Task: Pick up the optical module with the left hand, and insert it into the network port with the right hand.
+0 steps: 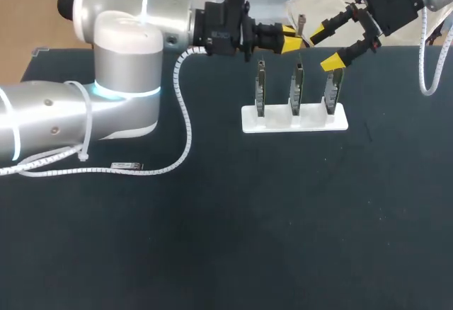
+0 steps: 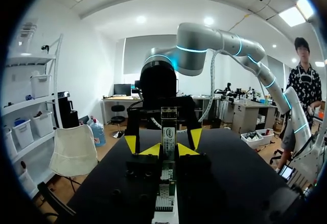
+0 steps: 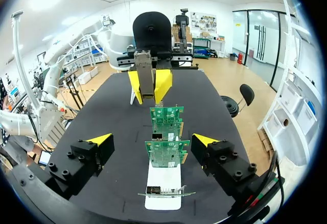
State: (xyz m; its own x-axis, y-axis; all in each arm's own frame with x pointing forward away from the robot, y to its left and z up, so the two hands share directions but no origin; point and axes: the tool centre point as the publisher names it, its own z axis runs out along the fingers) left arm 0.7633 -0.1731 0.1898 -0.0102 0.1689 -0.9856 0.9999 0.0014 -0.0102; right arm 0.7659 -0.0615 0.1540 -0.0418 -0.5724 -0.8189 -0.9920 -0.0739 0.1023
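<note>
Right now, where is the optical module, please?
Head view: the optical module is held in the left gripper, above the white card stand, beside the open right gripper.

Small table item (image 1: 126, 165) unidentifiable; optical module (image 1: 302, 21) mostly hidden by left fingers (image 1: 291, 41).

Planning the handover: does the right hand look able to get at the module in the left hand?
Probably yes: the right hand is open, facing the module, which juts out of the left hand; nothing stands between them, and the cards sit lower.
</note>
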